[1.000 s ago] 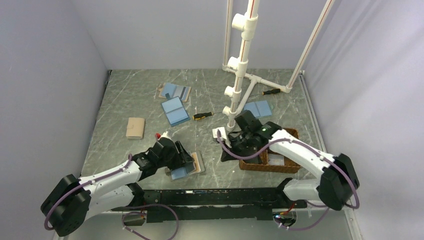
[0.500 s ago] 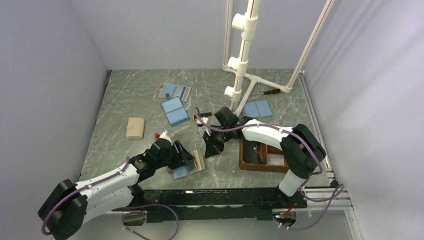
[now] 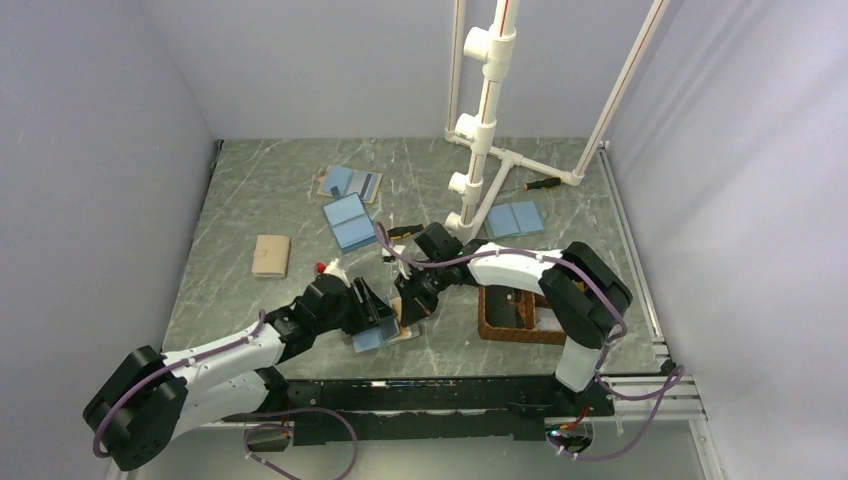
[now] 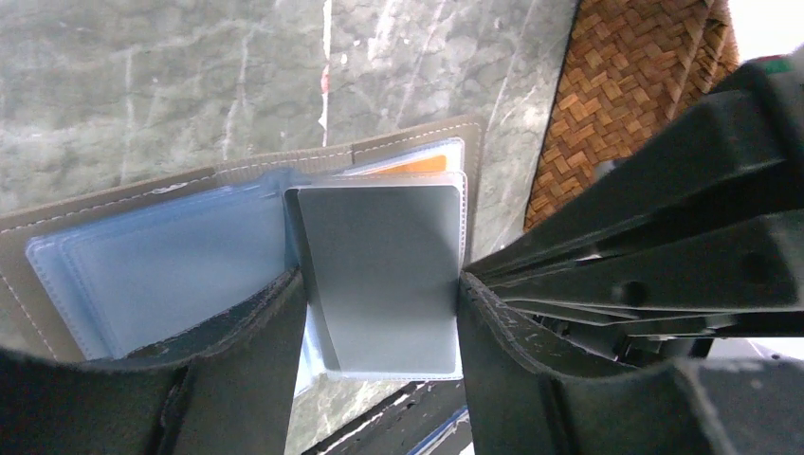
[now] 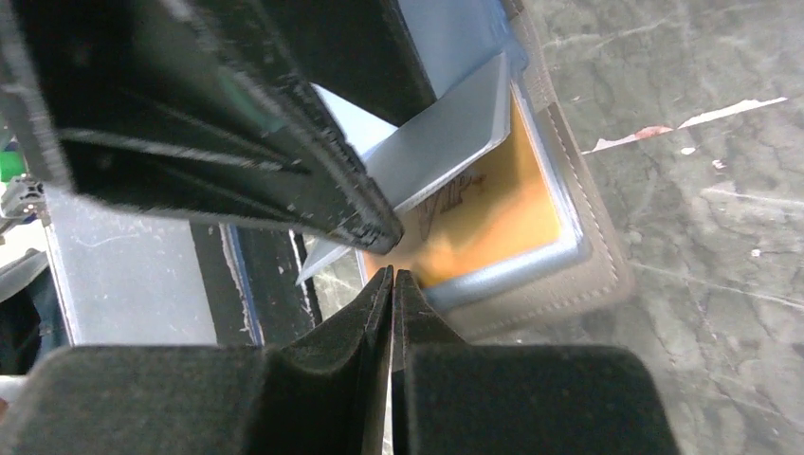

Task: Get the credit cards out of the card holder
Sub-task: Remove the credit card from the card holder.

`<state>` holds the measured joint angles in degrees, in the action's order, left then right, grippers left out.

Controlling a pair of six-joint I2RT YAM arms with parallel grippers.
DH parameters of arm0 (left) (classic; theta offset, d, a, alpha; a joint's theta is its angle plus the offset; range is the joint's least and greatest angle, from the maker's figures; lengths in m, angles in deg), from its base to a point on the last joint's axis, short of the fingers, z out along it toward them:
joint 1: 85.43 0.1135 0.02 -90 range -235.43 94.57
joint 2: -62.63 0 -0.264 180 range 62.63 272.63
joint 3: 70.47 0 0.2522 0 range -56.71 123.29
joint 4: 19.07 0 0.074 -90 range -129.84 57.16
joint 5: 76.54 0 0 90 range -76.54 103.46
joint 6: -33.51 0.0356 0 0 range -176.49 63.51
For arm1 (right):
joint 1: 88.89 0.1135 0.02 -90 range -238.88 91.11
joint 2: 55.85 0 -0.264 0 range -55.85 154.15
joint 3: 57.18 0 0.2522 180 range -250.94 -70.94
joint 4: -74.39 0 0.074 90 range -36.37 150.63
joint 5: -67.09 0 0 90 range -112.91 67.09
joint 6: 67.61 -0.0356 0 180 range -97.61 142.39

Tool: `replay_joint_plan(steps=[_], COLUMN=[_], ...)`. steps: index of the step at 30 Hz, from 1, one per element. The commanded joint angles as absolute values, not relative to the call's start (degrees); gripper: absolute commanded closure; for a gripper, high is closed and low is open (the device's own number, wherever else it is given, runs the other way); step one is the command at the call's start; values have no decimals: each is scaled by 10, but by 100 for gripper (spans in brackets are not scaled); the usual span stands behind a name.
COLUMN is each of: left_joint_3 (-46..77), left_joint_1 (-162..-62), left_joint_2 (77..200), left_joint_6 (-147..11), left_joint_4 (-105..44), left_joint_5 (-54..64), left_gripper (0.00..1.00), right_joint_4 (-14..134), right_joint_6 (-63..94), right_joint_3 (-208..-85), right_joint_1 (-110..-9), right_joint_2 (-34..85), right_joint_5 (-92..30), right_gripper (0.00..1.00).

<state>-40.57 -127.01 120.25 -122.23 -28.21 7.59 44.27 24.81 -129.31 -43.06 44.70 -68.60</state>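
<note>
The card holder lies open near the front middle, light blue inside with a tan edge. My left gripper is shut on one grey plastic leaf of it, a finger on each side edge. The leaf stands tilted up. An orange card lies in the pocket beneath and peeks out in the left wrist view. My right gripper is shut, with nothing seen in it. Its tips hover just off the orange card's near edge.
A brown wicker tray stands right of the holder. Farther back lie other open blue holders, a closed tan one, two screwdrivers and a white pipe stand.
My right arm has swung left from the wicker tray to the card holder, its tip now at the holder's right leaf. My left gripper stays at the holder, shifted slightly.
</note>
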Motion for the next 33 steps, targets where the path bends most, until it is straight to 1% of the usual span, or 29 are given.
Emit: replay_joint_plan(steps=[1, 3, 4, 9, 11, 16, 21, 28, 33], left_joint_3=[-409, -411, -413, -421, -426, -439, -437, -448, -436], left_joint_1=[-1267, -1267, -1267, -1267, -1267, -1267, -1267, -1267, -1267], left_joint_2=[1202, 1200, 1199, 1195, 1194, 1181, 1158, 1140, 1136], left_joint_6=[-1233, -1231, -1229, -1228, -1231, -1230, -1211, -1193, -1184], left_joint_4=[-221, -211, -207, -191, -187, -182, -218, -215, -280], left_joint_5=[57, 53, 51, 40, 38, 34, 40, 36, 57], left_gripper=[55, 53, 50, 29, 25, 22, 22, 26, 30], right_joint_4=[468, 472, 473, 483, 489, 496, 504, 526, 537], right_joint_6=[205, 196, 193, 172, 160, 137, 117, 73, 53], right_joint_3=[-1314, -1315, -1315, -1314, -1316, -1320, -1323, -1338, -1348], right_joint_1=[-420, -420, -420, -420, -423, -428, -433, -438, -438], right_joint_2=[460, 465, 466, 473, 478, 494, 502, 527, 536], right_joint_5=[-630, -631, -638, -674, -693, -705, -719, -778, -812], right_gripper=[95, 95, 95, 95, 95, 95, 95, 95, 96])
